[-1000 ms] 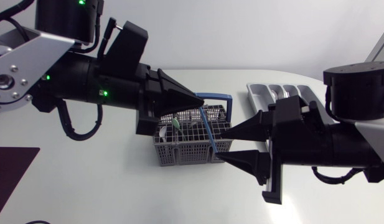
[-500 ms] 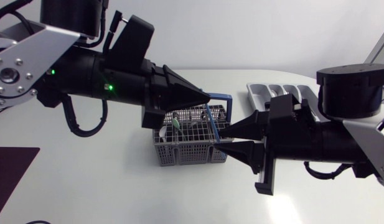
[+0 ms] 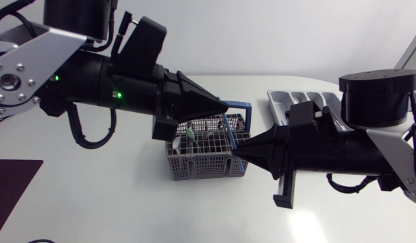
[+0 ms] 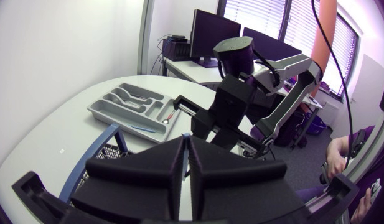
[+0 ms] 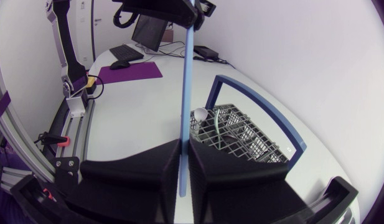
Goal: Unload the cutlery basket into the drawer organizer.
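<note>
While the left gripper [image 3: 223, 106] keeps its fingers pinched tight on the top end of the blue utensil [image 3: 227, 135], the right gripper [image 3: 239, 152] has changed most: a second ago its fingers stood wide apart on either side of the lower end, half a second ago they had narrowed, and now they are closed flat on it from both sides, as the right wrist view shows with the blue strip running up from between the pads. So the utensil is held at both ends, slanting just above the near corner of the basket [image 3: 206, 164], its lower end sticking out past the right gripper's fingers and close beside the blue handle. That reads as a handover at its midpoint: the piece is out of the basket but not yet free of the left arm, which probably has to let go before the right can carry it to the organizer [image 3: 278, 101] behind it. Other cutlery is left in the basket, so most of the unloading seems to lie ahead
</note>
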Controlling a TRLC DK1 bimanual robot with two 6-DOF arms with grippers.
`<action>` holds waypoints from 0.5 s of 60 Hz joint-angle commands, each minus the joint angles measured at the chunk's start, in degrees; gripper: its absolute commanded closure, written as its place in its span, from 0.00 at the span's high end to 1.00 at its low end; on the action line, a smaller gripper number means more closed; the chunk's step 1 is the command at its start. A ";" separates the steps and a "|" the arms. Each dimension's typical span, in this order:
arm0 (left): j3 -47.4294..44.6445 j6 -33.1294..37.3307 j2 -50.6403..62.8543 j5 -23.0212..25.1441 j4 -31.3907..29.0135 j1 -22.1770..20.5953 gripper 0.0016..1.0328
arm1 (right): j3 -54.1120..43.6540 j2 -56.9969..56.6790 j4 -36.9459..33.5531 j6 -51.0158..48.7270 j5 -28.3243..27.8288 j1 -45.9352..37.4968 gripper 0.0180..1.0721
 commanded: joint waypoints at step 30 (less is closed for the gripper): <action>9.42 -7.53 -0.39 0.45 -0.01 12.97 0.95 | -2.19 -6.79 -9.54 -1.89 -0.39 -4.95 0.06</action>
